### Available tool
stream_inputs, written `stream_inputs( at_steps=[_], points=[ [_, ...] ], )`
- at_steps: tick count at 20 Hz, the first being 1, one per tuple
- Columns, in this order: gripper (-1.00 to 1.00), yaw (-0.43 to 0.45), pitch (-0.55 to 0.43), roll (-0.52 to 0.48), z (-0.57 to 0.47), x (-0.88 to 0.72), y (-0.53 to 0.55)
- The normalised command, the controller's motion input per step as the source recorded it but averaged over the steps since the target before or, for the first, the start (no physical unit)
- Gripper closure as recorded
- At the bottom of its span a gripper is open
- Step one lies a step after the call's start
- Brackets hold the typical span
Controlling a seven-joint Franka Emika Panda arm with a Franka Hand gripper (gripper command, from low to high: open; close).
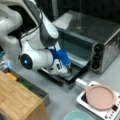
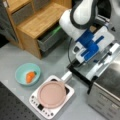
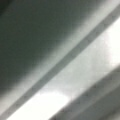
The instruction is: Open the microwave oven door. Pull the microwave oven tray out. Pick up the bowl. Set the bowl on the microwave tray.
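In both front views the silver microwave oven (image 1: 105,37) (image 2: 107,100) stands with its door (image 1: 76,72) (image 2: 81,75) folded down flat in front of the opening. My gripper (image 1: 66,72) (image 2: 108,52), white with blue parts, hangs low over the lowered door, right at the oven's mouth. Its fingertips are hidden by the hand. I cannot make out the tray apart from the dark door panel. The pale teal bowl (image 1: 77,116) (image 2: 27,73) sits on the grey table away from the oven, with a small orange piece inside. The wrist view shows only blurred grey metal bands.
A pink disc (image 1: 100,97) (image 2: 51,94) with a white handle lies on a white flat appliance (image 1: 110,113) (image 2: 37,106) between bowl and oven. A wooden cabinet (image 1: 17,100) (image 2: 37,22) with a grey drawer (image 2: 50,40) stands beside the arm.
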Motion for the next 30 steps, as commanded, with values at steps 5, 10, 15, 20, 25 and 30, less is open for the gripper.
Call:
stream_inputs(
  at_steps=[5, 10, 15, 20, 25, 30],
  points=[
    [-1.0, 0.116, 0.066, -0.076, 0.01, 0.14, -0.11],
    [-1.0, 0.003, 0.088, -0.23, 0.1, 0.08, -0.1],
    [-1.0, -0.02, 0.086, -0.345, 0.2, 0.0, -0.08],
    [-1.0, 0.018, 0.033, -0.3, 0.17, -0.08, 0.04],
    [-1.0, -0.002, 0.003, -0.318, 0.17, -0.13, 0.06],
    [-1.0, -0.076, -0.023, -0.411, 0.16, -0.15, 0.09]
  ],
)
